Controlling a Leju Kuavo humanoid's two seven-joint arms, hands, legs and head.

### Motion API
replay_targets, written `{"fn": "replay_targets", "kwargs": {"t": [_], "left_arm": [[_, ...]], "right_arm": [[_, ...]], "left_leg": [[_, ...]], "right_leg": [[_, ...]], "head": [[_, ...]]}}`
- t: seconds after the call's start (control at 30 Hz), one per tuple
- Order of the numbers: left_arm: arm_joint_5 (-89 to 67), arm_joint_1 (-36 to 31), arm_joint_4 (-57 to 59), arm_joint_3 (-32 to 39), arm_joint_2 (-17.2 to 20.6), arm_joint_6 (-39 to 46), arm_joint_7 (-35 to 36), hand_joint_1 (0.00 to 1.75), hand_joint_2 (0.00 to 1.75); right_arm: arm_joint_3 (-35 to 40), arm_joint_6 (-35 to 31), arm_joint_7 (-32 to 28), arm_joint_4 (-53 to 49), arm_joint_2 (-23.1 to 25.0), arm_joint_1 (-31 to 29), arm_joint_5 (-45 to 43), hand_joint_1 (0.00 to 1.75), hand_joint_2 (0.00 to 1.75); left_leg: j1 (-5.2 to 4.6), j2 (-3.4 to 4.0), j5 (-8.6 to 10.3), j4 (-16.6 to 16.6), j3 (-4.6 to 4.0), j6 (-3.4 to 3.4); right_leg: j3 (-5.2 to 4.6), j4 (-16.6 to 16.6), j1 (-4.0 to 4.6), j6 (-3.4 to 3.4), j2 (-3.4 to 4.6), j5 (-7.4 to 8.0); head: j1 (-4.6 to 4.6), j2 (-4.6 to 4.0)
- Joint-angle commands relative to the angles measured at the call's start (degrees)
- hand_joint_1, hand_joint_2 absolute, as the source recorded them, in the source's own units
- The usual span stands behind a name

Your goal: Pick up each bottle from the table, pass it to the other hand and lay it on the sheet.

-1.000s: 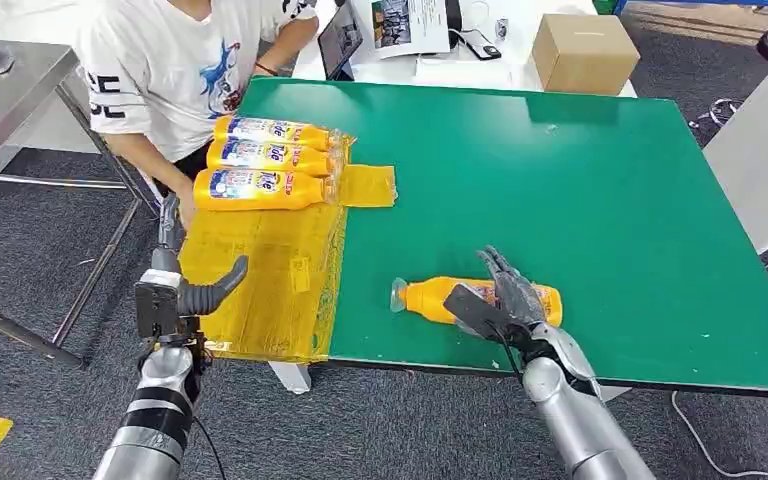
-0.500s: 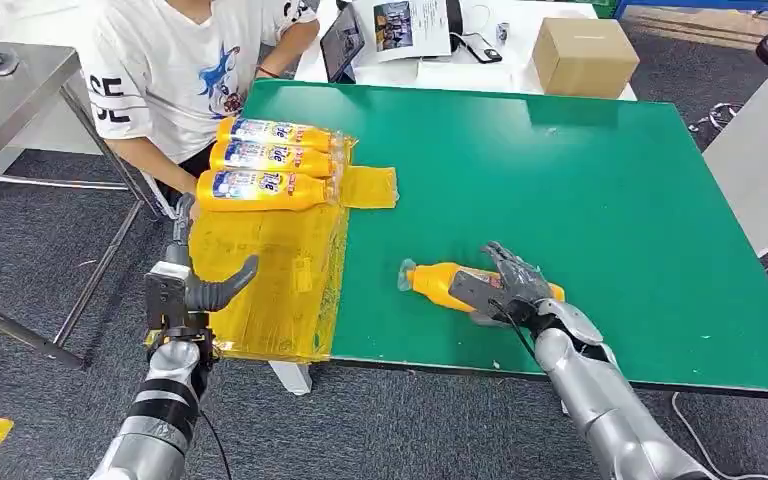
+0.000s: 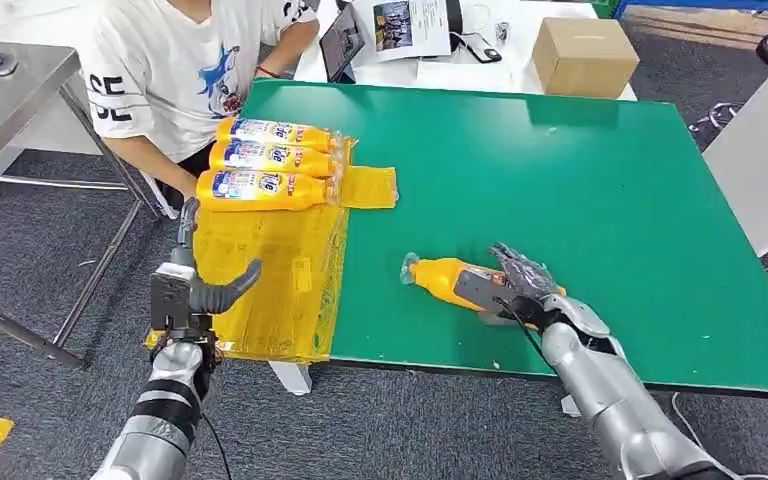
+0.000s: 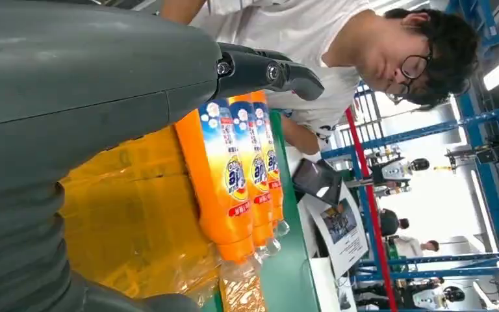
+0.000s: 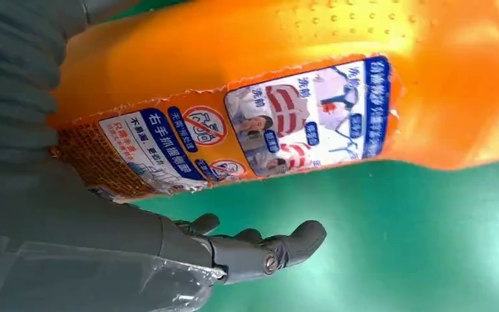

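Green table [image 3: 580, 190], my right hand [image 3: 516, 286] open at lying orange detergent bottle [image 3: 444, 279], my left hand [image 3: 200, 288] open, empty, over yellow sheet [image 3: 270, 270]

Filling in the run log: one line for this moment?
right hand: open at bottle lying on table | left hand: empty above sheet | three bottles laid

Orange bottles, yellow sheet, green table.
Bottle [image 3: 455, 284] at lower centre was orange with a white, blue and red label; three bottles [image 3: 265, 158] upper left were orange with blue-white labels. Sheet [image 3: 260, 270] was translucent yellow, table [image 3: 560, 170] plain green, box [image 3: 585, 52] brown, hands [image 3: 520, 290] dark grey.
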Motion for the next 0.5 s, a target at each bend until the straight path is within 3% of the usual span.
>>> {"fn": "replay_targets", "kwargs": {"t": [0.03, 0.23, 0.27, 0.3, 0.33, 0.5], "left_arm": [[0.4, -4.2, 6.7, -0.4, 0.4, -0.3, 0.2, 0.0, 1.75], [0.9, -5.4, 8.9, -0.3, 0.5, -0.9, 0.2, 0.0, 1.75], [0.8, -5.6, 9.4, -0.4, 0.5, -0.9, 0.2, 0.0, 1.75], [0.9, -5.6, 9.2, -0.5, 0.4, -0.9, 0.2, 0.0, 1.75], [1.1, -5.7, 9.4, -0.4, 0.3, -1.2, 0.2, 0.0, 1.75], [2.0, -5.5, 9.1, -0.4, -0.4, -1.9, 0.2, 0.0, 1.75]], "right_arm": [[7.2, 4.5, 0.3, 7.6, -2.5, -2.8, -0.2, 0.0, 1.75], [12.6, 8.7, -0.5, 7.9, -4.8, -3.5, -2.1, 0.0, 1.75], [13.9, 10.2, -1.3, 7.8, -5.7, -3.9, -3.3, 0.1, 1.75], [15.1, 10.8, -1.5, 7.5, -6.3, -4.1, -4.2, 1.08, 1.75], [15.5, 11.7, -1.7, 7.5, -6.7, -4.5, -4.3, 1.69, 1.75], [18.2, 15.4, -1.9, 5.9, -9.4, -6.2, -6.2, 1.75, 1.75]], "left_leg": [[0.06, -0.1, 0.01, 0.0, 0.1, -0.06], [0.06, -0.11, 0.0, 0.0, 0.15, -0.06], [0.1, -0.17, -0.01, -0.1, 0.21, -0.1], [0.07, -0.16, 0.01, -0.1, 0.16, -0.07], [0.11, -0.21, -0.01, -0.1, 0.23, -0.11], [0.07, -0.18, 0.0, 0.0, 0.17, -0.06]], "right_leg": [[0.15, -0.1, 0.06, -0.07, -0.06, -0.01], [0.2, -0.1, 0.06, -0.07, -0.07, -0.02], [0.29, -0.1, 0.09, -0.1, -0.11, -0.04], [0.22, -0.1, 0.07, -0.07, -0.11, -0.03], [0.32, -0.1, 0.1, -0.12, -0.14, -0.05], [0.25, -0.1, 0.06, -0.07, -0.12, -0.03]], "head": [[0.0, 0.0], [-0.02, 0.0], [-0.02, 0.0], [-0.02, 0.0], [-0.02, 0.0], [-0.02, 0.0]]}}
